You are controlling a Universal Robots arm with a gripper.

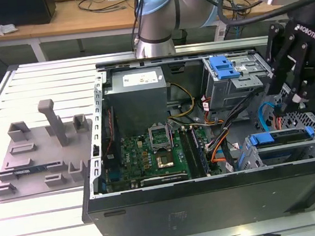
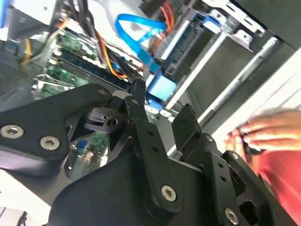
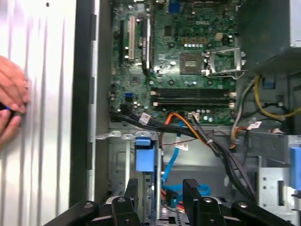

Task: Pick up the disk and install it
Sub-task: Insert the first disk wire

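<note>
Exterior view: gripper (image 1: 286,102) above half-hidden disk (image 1: 282,137)

Your gripper (image 1: 288,102) hangs over the open computer case (image 1: 213,203).
Just below it, the disk (image 1: 279,138) lies inside that case, blue rail facing up.

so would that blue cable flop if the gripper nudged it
Probably floppy: the blue cable loops in loose curves in the second wrist view. Likely light, being a thin flat ribbon. It would likely bend aside rather than slide.
</note>
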